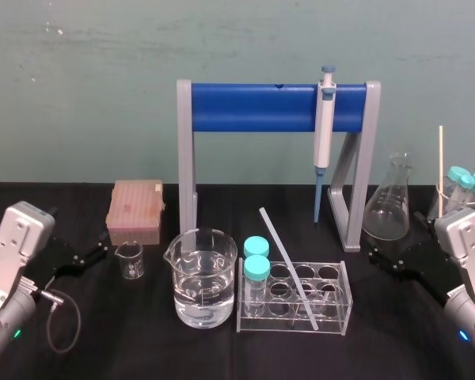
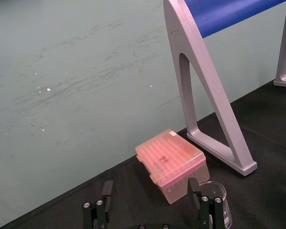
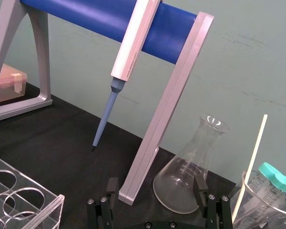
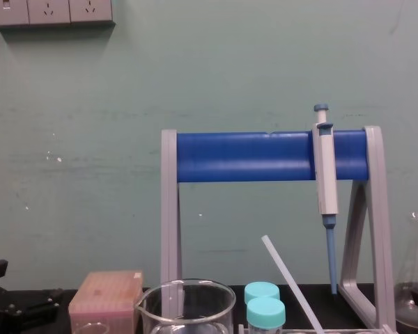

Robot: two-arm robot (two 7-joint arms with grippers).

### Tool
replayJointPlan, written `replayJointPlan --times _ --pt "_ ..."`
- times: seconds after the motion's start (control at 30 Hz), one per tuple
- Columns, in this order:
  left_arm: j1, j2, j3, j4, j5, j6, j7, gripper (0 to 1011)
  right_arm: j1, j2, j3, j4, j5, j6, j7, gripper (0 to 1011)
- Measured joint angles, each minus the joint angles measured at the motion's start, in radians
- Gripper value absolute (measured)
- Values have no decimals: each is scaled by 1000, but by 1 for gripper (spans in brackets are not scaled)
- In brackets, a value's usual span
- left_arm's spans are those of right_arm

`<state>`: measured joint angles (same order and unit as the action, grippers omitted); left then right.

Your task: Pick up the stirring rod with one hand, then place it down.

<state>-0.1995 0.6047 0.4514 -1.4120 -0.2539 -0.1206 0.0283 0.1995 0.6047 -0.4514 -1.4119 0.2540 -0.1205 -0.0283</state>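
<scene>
Leaning stirring rod (image 1: 289,269) in the rack (image 1: 332,321)
Left gripper (image 2: 150,187) and right gripper (image 3: 155,185) flank it, well apart, jaws spread.

Head looks down, chest looks level; both share the pipette stand (image 1: 253,108)

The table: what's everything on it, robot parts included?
Stirring rod: one, translucent white, leaning in the rack.
Rack: one, clear, front centre.
Capped tubes: two, teal caps, rack's left end.
Large beaker: one, clear, with water, left of rack.
Small beaker: one, clear, further left.
Tip box: one, pink, behind small beaker.
Stand: one, grey with blue bar, at back.
Pipette: one, white and blue, hanging on stand.
Flask: one, clear, right of stand.
Far-right beaker: one, clear, holding teal-capped tubes and a pale stick.
Left gripper: one, black, open, near small beaker.
Right gripper: one, black, open, near flask.
</scene>
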Motion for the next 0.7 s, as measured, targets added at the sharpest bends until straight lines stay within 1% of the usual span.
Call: replayJointPlan --times 0.7 --pt "0 0 0 0 0 0 0 1000 0 0 0 0 0 0 0 1000"
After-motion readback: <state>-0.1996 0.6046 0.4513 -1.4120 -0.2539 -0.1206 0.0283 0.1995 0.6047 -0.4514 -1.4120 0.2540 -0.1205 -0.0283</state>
